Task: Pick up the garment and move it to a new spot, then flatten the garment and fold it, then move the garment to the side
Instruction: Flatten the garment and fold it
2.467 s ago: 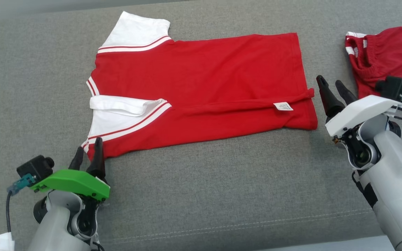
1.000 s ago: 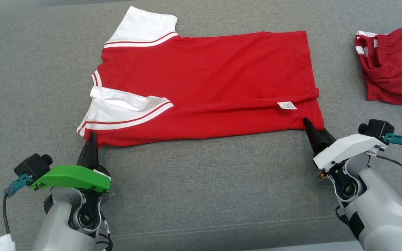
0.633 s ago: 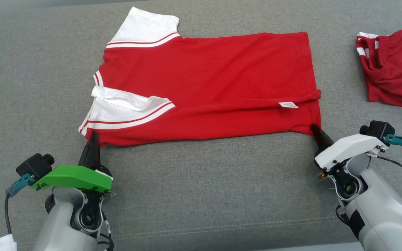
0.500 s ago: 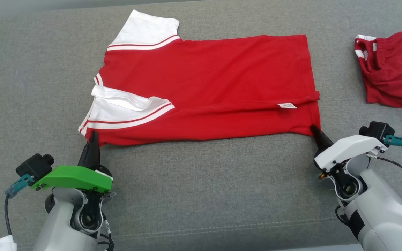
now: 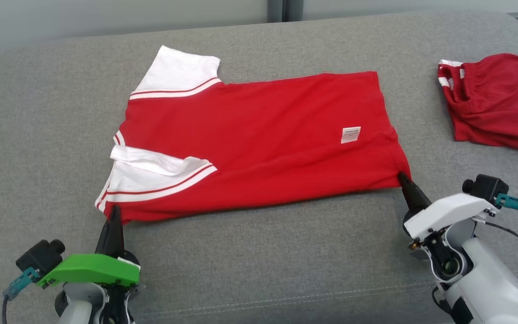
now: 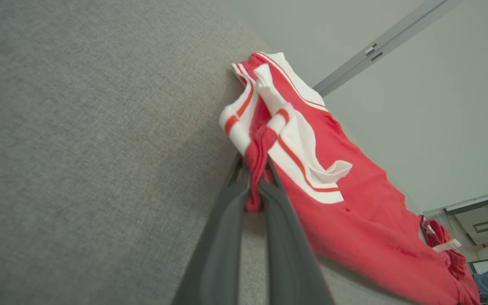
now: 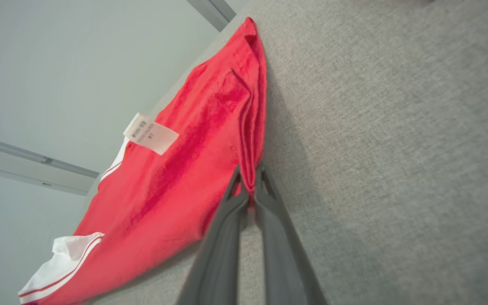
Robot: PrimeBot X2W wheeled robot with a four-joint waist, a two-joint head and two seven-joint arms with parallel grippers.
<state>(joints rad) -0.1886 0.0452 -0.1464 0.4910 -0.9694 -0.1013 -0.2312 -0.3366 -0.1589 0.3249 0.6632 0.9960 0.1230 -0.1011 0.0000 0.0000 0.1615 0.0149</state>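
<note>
Lying on the gray fabric worktop (image 5: 263, 252), the shirt (image 5: 259, 148) was spread sideways in the middle of the scene, with its white sleeves to the left and its hem to the right. The far sleeve (image 5: 178, 72) lay flat, and the near sleeve (image 5: 151, 175) was folded in over the red body. A white label (image 5: 351, 135) showed on the red cloth near the right end. The left gripper (image 5: 115, 211) was clamped on the near left corner, with a bunch of red cloth pinched between its fingers beside the striped sleeve edge. The right gripper (image 5: 400, 176) was clamped on the near right corner of the hem, its fingers pressed together on a thin fold. A second red garment (image 5: 493, 103) lay crumpled at the far right, apart from the shirt.
</note>
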